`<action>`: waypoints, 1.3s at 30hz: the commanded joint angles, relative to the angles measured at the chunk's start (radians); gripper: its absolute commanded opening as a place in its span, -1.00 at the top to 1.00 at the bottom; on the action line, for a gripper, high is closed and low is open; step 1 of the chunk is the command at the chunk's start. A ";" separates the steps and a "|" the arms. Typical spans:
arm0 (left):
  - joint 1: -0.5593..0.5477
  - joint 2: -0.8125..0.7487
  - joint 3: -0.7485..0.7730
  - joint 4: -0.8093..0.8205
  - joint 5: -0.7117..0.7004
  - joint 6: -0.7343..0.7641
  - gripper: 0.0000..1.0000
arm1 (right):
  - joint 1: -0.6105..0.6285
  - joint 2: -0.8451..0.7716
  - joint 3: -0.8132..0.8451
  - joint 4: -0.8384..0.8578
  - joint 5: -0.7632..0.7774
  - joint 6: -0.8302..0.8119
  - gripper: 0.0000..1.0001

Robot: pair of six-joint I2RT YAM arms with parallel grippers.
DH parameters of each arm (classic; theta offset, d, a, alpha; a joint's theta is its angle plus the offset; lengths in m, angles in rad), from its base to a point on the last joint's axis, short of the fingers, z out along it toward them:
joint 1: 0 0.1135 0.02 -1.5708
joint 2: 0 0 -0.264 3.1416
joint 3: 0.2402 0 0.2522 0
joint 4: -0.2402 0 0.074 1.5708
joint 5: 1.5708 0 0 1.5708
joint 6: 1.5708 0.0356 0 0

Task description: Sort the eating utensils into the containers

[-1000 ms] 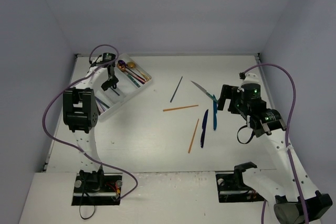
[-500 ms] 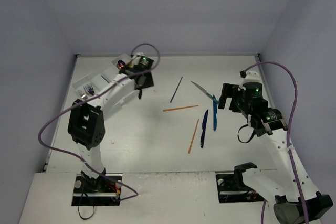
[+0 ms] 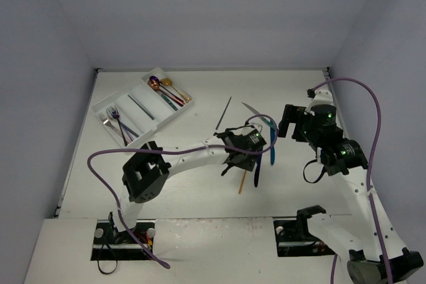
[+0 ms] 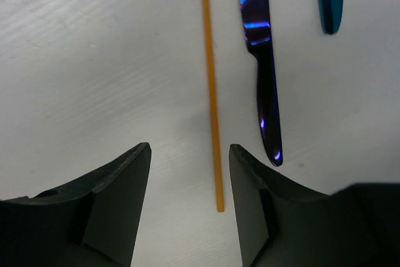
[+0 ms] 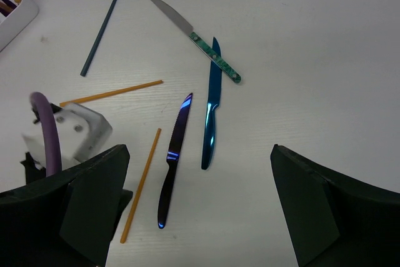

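The white tray [image 3: 163, 125] at the back left holds spoons [image 3: 160, 84] and forks [image 3: 110, 117] in its compartments. Loose on the table lie an orange chopstick [image 4: 210, 79], a purple knife [image 4: 262, 60], a blue knife [image 5: 212, 110], a green-handled silver knife [image 5: 194, 29], a dark chopstick [image 5: 100, 29] and a second orange chopstick [image 5: 112, 94]. My left gripper [image 4: 189, 151] hangs open just above the first orange chopstick's near end, which lies between the fingers, closer to the right one. My right gripper [image 5: 197, 154] stands wide open above the knives, holding nothing.
The left arm [image 3: 193, 154] stretches across the table's middle from its base at the near left. Its wrist [image 5: 75, 129] and purple cable sit close to the right gripper's left finger. The tray's corner [image 5: 12, 17] shows at the right wrist view's top left.
The left arm has swung from over the tray to the middle of the table, above the orange chopstick, and its jaws have widened. The right arm has barely moved.
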 commanded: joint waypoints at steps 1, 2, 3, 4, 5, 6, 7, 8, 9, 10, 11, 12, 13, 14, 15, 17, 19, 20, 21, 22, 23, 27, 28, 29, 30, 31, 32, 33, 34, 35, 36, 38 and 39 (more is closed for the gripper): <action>-0.050 0.031 0.064 -0.007 0.019 -0.031 0.03 | 0.009 -0.013 0.014 0.044 0.011 0.032 -0.90; -0.055 0.039 0.068 -0.006 0.020 -0.031 0.03 | 0.009 -0.017 0.012 0.043 0.014 0.036 -0.90; -0.060 0.046 0.071 -0.006 0.022 -0.030 0.04 | 0.009 -0.022 0.010 0.042 0.017 0.039 -0.90; -0.063 0.050 0.072 -0.007 0.023 -0.031 0.04 | 0.010 -0.025 0.007 0.041 0.018 0.040 -0.90; -0.067 0.055 0.072 -0.007 0.023 -0.032 0.05 | 0.011 -0.030 0.005 0.041 0.020 0.041 -0.90; -0.072 0.060 0.072 -0.007 0.022 -0.032 0.07 | 0.013 -0.036 0.002 0.040 0.020 0.043 -0.90; -0.077 0.066 0.071 -0.007 0.022 -0.032 0.09 | 0.015 -0.041 0.000 0.039 0.021 0.045 -0.90; -0.082 0.074 0.067 -0.008 0.022 -0.038 0.11 | 0.017 -0.044 -0.002 0.039 0.022 0.046 -0.90; -0.085 0.080 0.064 -0.012 0.021 -0.044 0.13 | 0.019 -0.048 -0.003 0.039 0.022 0.047 -0.90; -0.086 0.087 0.064 -0.018 0.020 -0.050 0.15 | 0.020 -0.052 -0.005 0.038 0.022 0.048 -0.90; -0.090 0.095 0.062 -0.028 0.017 -0.058 0.18 | 0.022 -0.054 -0.006 0.038 0.025 0.048 -0.90; -0.093 0.104 0.061 -0.039 0.012 -0.066 0.21 | 0.024 -0.056 -0.006 0.038 0.028 0.048 -0.90; -0.096 0.110 0.058 -0.052 0.007 -0.078 0.27 | 0.025 -0.056 -0.006 0.037 0.030 0.047 -0.90; -0.098 0.112 0.054 -0.062 0.001 -0.087 0.34 | 0.027 -0.057 -0.005 0.036 0.030 0.047 -0.90; -0.098 0.112 0.047 -0.067 -0.006 -0.094 0.43 | 0.029 -0.058 -0.005 0.036 0.030 0.048 -0.90; -0.097 0.109 0.027 -0.084 -0.017 -0.106 0.56 | 0.032 -0.058 -0.004 0.034 0.033 0.048 -0.90; -0.094 0.101 0.003 -0.088 -0.027 -0.111 0.71 | 0.034 -0.058 -0.003 0.034 0.035 0.048 -0.90; -0.092 0.096 -0.010 -0.090 -0.029 -0.111 0.77 | 0.036 -0.058 -0.002 0.034 0.036 0.047 -0.90; -0.084 0.090 -0.020 -0.091 -0.028 -0.113 0.89 | 0.039 -0.057 -0.001 0.035 0.039 0.046 -0.90; -0.075 0.077 -0.036 -0.092 -0.027 -0.113 0.97 | 0.040 -0.055 0.000 0.035 0.042 0.044 -0.90; -0.062 0.064 -0.052 -0.093 -0.025 -0.112 1.00 | 0.041 -0.054 0.003 0.035 0.045 0.041 -0.90; 0.015 -0.014 -0.118 -0.090 -0.020 -0.091 1.00 | 0.045 -0.048 0.016 0.035 0.067 0.022 -0.90; 0.043 -0.041 -0.123 -0.091 -0.019 -0.078 1.00 | 0.046 -0.046 0.020 0.035 0.072 0.018 -0.90; 0.072 -0.070 -0.132 -0.091 -0.018 -0.065 1.00 | 0.046 -0.045 0.023 0.035 0.076 0.015 -0.90; 0.103 -0.099 -0.142 -0.090 -0.018 -0.050 1.00 | 0.046 -0.044 0.026 0.034 0.078 0.013 -0.90; 0.130 -0.123 -0.149 -0.092 -0.015 -0.031 1.00 | 0.046 -0.042 0.028 0.033 0.077 0.011 -0.90; 0.164 -0.152 -0.152 -0.094 -0.012 -0.022 1.00 | 0.046 -0.041 0.031 0.032 0.075 0.010 -0.90; 0.196 -0.179 -0.153 -0.095 -0.011 -0.015 1.00 | 0.046 -0.041 0.035 0.032 0.074 0.010 -0.90; 0.226 -0.202 -0.152 -0.096 -0.011 -0.009 1.00 | 0.046 -0.040 0.037 0.033 0.075 0.011 -0.90; 0.267 -0.234 -0.146 -0.098 -0.011 -0.001 1.00 | 0.045 -0.039 0.038 0.033 0.076 0.011 -0.90; 0.321 -0.275 -0.138 -0.099 -0.013 0.010 1.00 | 0.044 -0.039 0.038 0.033 0.078 0.012 -0.90; 0.435 -0.300 -0.122 -0.098 -0.026 0.023 1.00 | 0.043 -0.033 0.039 0.032 0.085 0.013 -0.90; 0.482 -0.308 -0.112 -0.097 -0.035 0.027 1.00 | 0.042 -0.031 0.039 0.032 0.088 0.013 -0.90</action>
